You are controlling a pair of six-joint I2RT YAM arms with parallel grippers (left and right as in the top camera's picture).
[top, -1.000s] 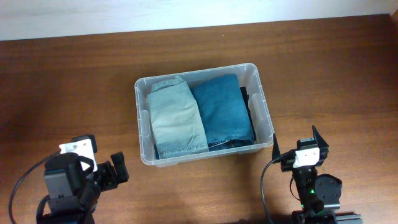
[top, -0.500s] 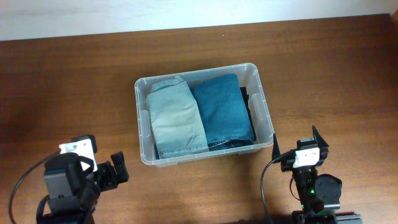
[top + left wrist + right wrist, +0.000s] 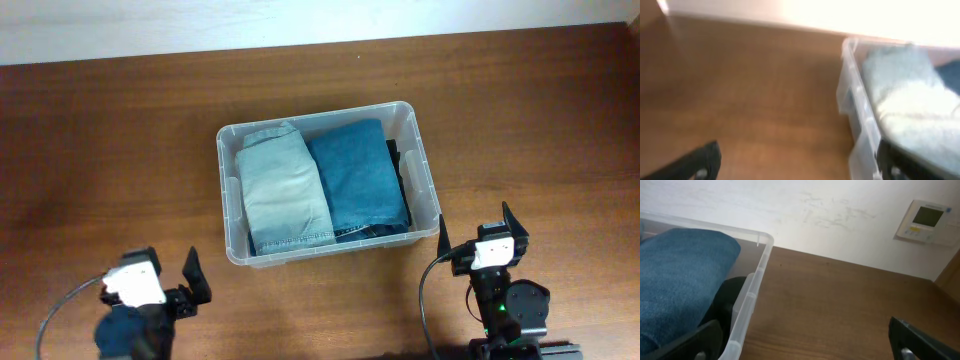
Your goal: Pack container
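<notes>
Folded jeans (image 3: pixel 285 190) fill the container (image 3: pixel 225 200); open table (image 3: pixel 120 130) surrounds it.

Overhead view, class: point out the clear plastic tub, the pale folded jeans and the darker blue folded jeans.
Clear rectangular plastic tub (image 3: pixel 222 190), overhead view, on the long rim beside the pale jeans.
Pale washed-out folded jeans (image 3: pixel 285 190), overhead view, middle of the top fold.
Darker blue folded jeans (image 3: pixel 358 175), overhead view, middle of the top fold.

The left gripper (image 3: pixel 166 268) sits at 7 o'clock in the overhead view, its arm blurred, its fingers (image 3: pixel 704 161) spread wide apart and holding nothing. The right gripper (image 3: pixel 476 230) sits at 5 o'clock, fingers (image 3: pixel 912 339) likewise wide apart and empty, aimed toward 12 o'clock.
</notes>
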